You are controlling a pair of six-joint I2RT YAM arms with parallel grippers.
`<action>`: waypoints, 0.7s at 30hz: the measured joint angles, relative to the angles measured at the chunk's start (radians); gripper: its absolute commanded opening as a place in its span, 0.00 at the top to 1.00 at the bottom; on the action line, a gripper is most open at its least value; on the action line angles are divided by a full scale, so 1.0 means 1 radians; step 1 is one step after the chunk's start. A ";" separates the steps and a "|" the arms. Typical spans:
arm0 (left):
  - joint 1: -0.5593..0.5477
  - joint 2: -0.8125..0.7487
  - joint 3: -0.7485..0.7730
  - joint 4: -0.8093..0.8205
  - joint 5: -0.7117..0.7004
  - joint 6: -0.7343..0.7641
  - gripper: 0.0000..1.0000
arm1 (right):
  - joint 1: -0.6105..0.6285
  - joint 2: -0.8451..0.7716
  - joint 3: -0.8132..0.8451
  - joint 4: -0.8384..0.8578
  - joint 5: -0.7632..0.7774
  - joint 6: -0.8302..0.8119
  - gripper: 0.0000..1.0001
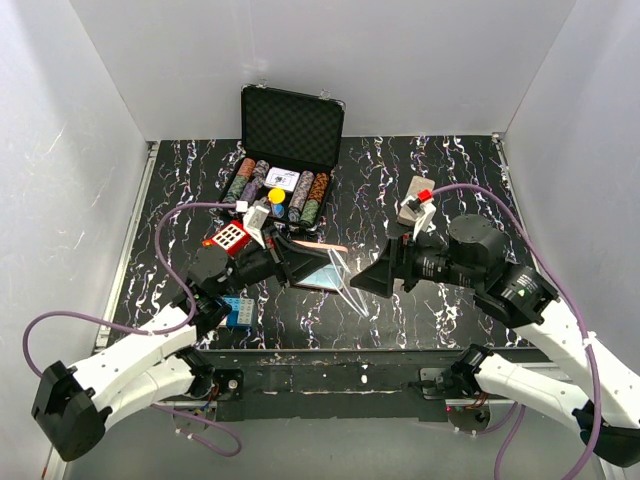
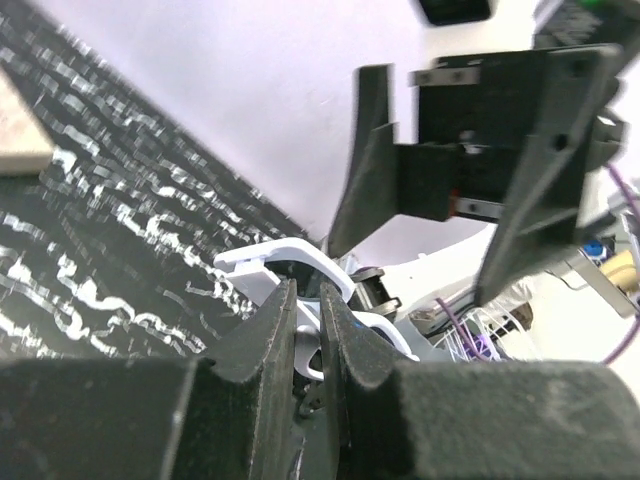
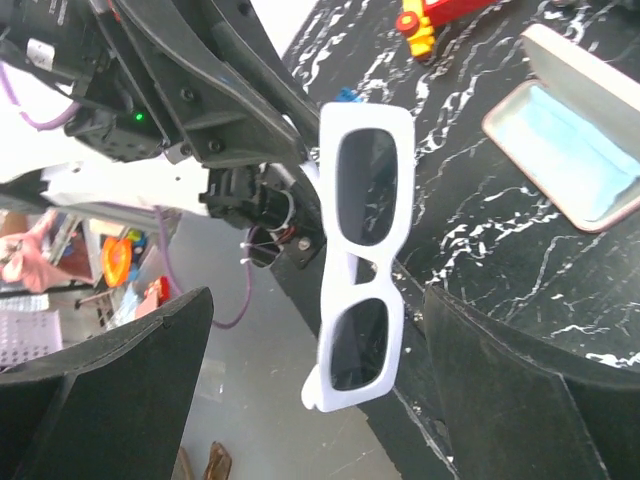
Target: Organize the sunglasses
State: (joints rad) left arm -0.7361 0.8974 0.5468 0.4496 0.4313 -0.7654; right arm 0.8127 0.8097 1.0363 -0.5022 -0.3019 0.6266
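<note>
The white-framed sunglasses (image 3: 365, 255) with dark lenses hang in the air, folded. My left gripper (image 2: 305, 292) is shut on their frame (image 2: 300, 262). From above, the left gripper (image 1: 305, 262) holds the sunglasses (image 1: 348, 288) over the table's middle. My right gripper (image 3: 318, 300) is open, with one finger on each side of the sunglasses and not touching them. It faces the left gripper from the right (image 1: 372, 280). An open pink case (image 3: 575, 165) with a light blue cloth lies beneath and behind. The purple sunglasses are out of view.
A grey-brown case (image 1: 415, 200) lies at the back right. An open black poker-chip case (image 1: 288, 160) stands at the back centre. A red toy (image 1: 228, 238) and a blue block (image 1: 238, 310) lie by the left arm. The table's front edge (image 1: 330, 340) is close below.
</note>
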 measured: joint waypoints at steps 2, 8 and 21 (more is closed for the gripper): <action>0.000 -0.031 0.001 0.047 0.029 0.016 1.00 | -0.004 -0.013 0.000 0.006 -0.040 0.003 0.07; 0.000 -0.098 0.028 0.112 0.097 0.062 1.00 | -0.015 -0.021 -0.042 0.108 -0.189 0.032 0.13; 0.000 -0.077 0.077 0.220 0.163 0.093 1.00 | -0.021 0.100 -0.072 0.476 -0.500 0.109 0.41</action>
State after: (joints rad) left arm -0.7357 0.8200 0.6239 0.6701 0.5945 -0.6724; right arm 0.7921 0.9092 0.9646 -0.0257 -0.8021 0.7361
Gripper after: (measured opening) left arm 0.127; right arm 0.651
